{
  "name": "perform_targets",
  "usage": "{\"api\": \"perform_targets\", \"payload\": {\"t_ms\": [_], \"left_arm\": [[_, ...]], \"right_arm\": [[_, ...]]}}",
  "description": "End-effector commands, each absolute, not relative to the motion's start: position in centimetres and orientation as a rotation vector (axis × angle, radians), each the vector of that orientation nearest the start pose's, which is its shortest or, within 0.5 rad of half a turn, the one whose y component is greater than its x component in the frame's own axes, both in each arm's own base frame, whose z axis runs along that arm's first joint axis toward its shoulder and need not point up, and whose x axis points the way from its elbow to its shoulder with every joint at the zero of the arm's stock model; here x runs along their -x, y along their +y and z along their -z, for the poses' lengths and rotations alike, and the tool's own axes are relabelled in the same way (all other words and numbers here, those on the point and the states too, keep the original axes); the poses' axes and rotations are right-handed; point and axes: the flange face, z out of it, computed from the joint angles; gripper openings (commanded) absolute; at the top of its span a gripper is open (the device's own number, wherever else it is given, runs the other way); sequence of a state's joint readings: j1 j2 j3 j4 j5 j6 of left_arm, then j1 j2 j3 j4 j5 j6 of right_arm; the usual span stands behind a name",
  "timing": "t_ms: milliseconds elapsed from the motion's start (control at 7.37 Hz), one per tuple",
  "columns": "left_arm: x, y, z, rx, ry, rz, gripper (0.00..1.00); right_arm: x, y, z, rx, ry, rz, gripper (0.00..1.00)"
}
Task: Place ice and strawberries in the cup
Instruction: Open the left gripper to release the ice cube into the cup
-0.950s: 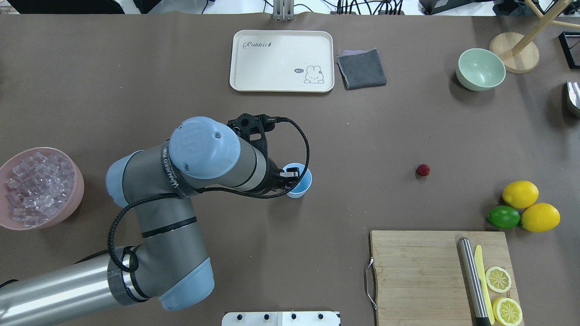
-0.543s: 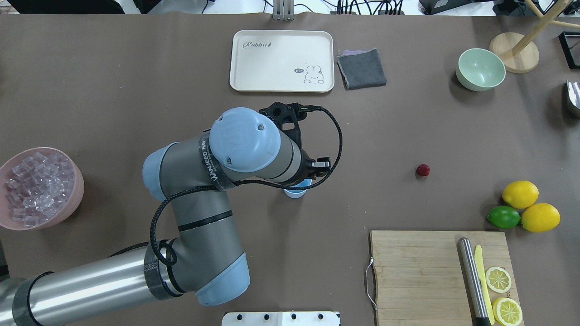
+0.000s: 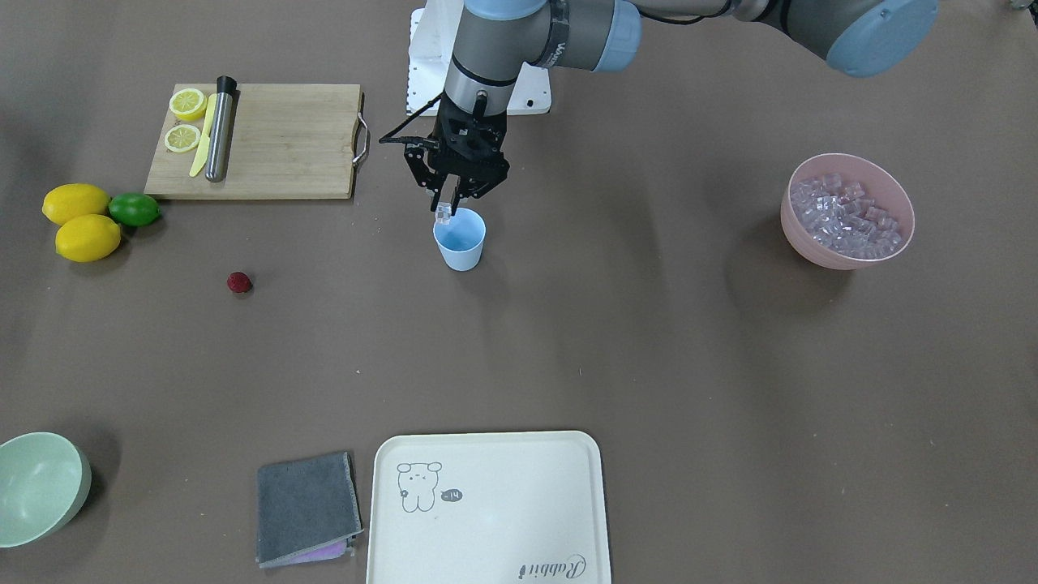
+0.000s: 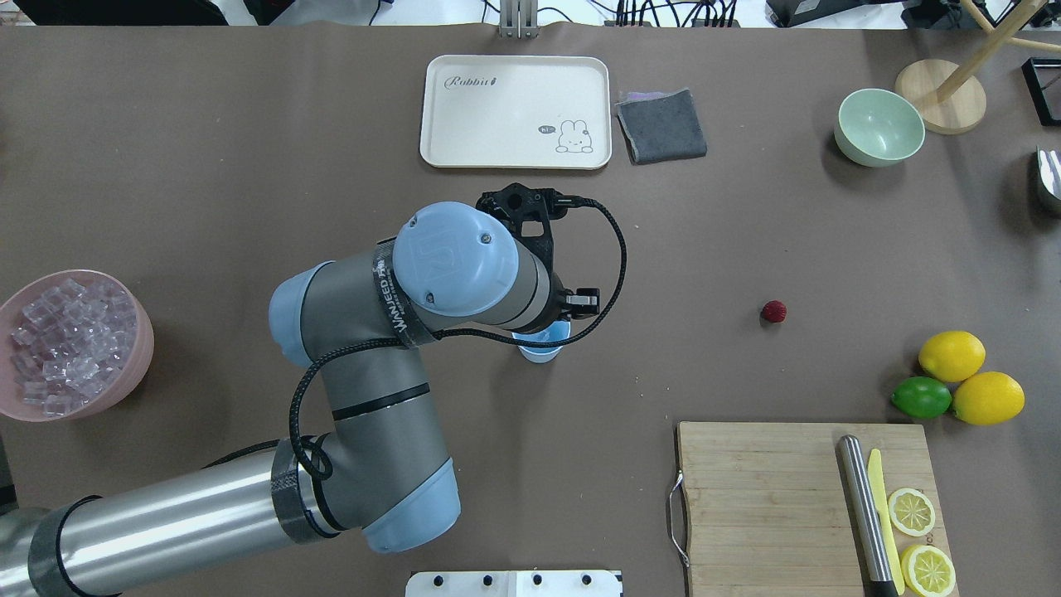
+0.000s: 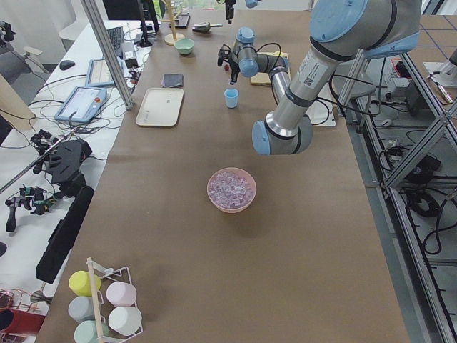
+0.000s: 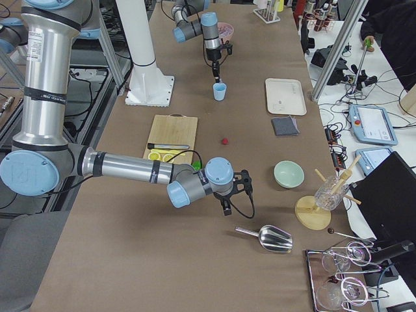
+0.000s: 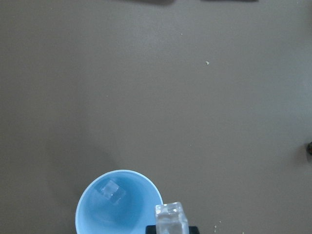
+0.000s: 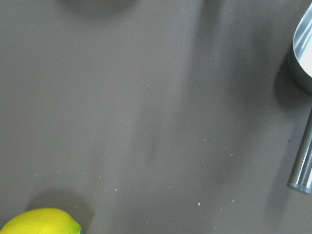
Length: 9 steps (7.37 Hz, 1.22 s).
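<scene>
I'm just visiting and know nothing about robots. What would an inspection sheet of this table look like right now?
Surface: brown covered table, a few pale specks.
Job's things: blue cup upright, one cube inside; pink bowl full of ice; strawberry alone on the table, apart from the cup.
Clutter: tray, grey cloth, green bowl, cutting board with lemon slices, knife and steel rod, two lemons, lime, metal scoop.
Grippers: left gripper shut on an ice cube by the cup's rim; right gripper between lemons and scoop, open or shut cannot be told.
Cables: black cable looping off the left wrist.
Surroundings: desks with tablets, glassware stand, cup rack.
</scene>
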<state>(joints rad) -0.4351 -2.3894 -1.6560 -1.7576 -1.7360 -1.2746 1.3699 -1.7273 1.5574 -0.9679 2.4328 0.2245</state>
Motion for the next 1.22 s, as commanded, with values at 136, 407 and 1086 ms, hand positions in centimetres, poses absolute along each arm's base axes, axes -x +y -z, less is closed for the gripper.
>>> {"api": "perform_targets", "payload": {"t_ms": [136,407,1086], "left_arm": [[-57.8,-39.9,-13.4,-0.241,1.026,0.029,0.0],[-57.7,-39.7,-12.6,-0.241,1.037,0.028,0.83],[-53.5,-41.5,-12.8,-0.264,1.029,0.068,0.97]], "right_arm": [[3.1,-44.0,-66.8,-0.211,-0.914,0.161,1.0],[3.1,-44.0,-66.9,-0.206,-0.914,0.159,1.0],[3.2,-43.7,-66.9,-0.198,-0.939,0.162,1.0]]}}
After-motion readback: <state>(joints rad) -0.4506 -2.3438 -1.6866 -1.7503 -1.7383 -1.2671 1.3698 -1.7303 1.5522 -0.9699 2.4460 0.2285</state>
